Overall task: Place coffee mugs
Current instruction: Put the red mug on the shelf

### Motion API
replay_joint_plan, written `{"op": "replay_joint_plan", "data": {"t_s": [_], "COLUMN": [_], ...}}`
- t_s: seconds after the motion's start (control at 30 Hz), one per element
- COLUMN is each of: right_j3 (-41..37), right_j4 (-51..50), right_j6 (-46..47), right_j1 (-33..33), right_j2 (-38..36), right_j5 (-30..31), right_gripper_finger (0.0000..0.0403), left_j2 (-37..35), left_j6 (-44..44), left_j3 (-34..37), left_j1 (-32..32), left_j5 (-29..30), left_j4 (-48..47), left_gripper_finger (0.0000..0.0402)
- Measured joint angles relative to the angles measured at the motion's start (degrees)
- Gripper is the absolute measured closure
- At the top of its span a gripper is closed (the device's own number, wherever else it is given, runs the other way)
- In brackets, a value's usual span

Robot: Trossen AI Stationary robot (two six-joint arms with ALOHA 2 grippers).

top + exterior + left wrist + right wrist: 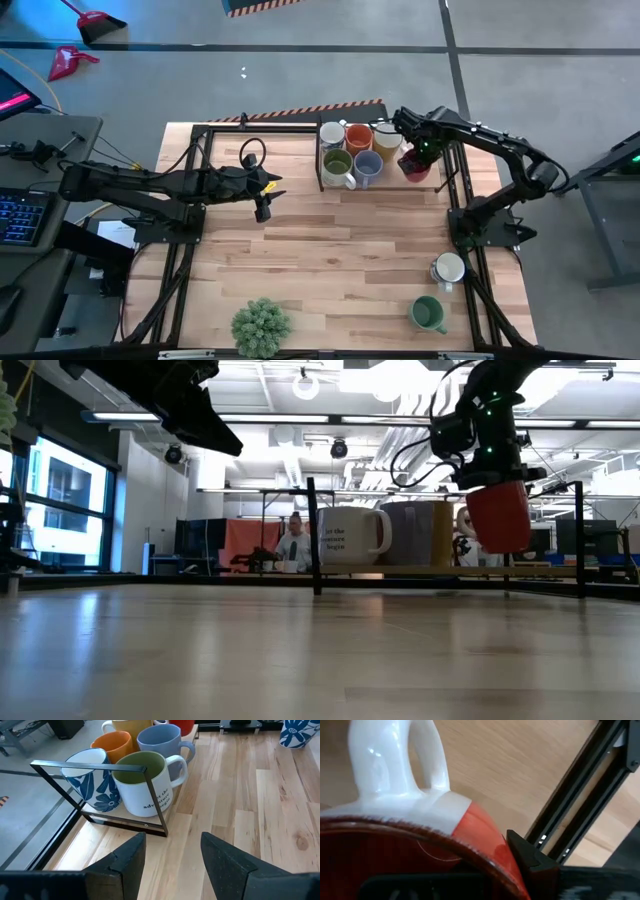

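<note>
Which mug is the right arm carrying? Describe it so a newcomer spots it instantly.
Find the black wire rack at the table's far edge, crowded with mugs. Just inside its right end, the right gripper holds a red mug clear of the tabletop. Unlike the racked mugs, it is airborne, red with a white handle.

Glossy ceramic red mug (pixel 480 835), wooden table (pixel 330 240)

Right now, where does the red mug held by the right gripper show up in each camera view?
High view: red mug at the rack's right end, under the right gripper.
Low view: hanging clear of the table, upper right.
Left wrist view: only a red sliver at the top edge, behind the other mugs.
Right wrist view: fills the lower frame, white handle up.
Shared landmark: the black rack frame.
</note>
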State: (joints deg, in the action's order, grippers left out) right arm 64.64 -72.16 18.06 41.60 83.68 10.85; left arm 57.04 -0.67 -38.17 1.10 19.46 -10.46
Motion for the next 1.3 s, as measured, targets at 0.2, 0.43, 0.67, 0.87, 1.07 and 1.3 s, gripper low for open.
{"op": "replay_joint_plan", "data": {"t_s": [0.2,0.43,0.67,0.87,1.07,1.3], "right_j3": [0.0,0.0,0.0,0.0,0.0,0.0], "right_j4": [-0.2,-0.4,-0.5,-1.8,-4.8,-4.4], "right_j6": [2.5,5.4,6.5,11.6,17.1,25.7], "right_j1": [-0.7,-2.4,-4.7,-5.4,-5.8,-7.6], "right_j2": [0.0,0.0,0.0,0.0,0.0,0.0], "right_j5": [-0.4,-1.5,-2.5,-2.8,-3.9,-3.8], "right_gripper_finger": [0.0393,0.0393,0.0393,0.0393,0.0393,0.0393], "left_j2": [0.0,0.0,0.0,0.0,0.0,0.0], "left_j6": [0.0,0.0,0.0,0.0,0.0,0.0], "left_j3": [0.0,0.0,0.0,0.0,0.0,0.0], "left_j1": [0.0,0.0,0.0,0.0,0.0,0.0], "left_j5": [0.0,0.0,0.0,0.0,-1.5,-1.6], "left_j4": [0.0,0.0,0.0,0.0,0.0,0.0], "left_gripper_finger": [0.0222,0.0222,0.0222,0.0222,0.0222,0.0222]}}
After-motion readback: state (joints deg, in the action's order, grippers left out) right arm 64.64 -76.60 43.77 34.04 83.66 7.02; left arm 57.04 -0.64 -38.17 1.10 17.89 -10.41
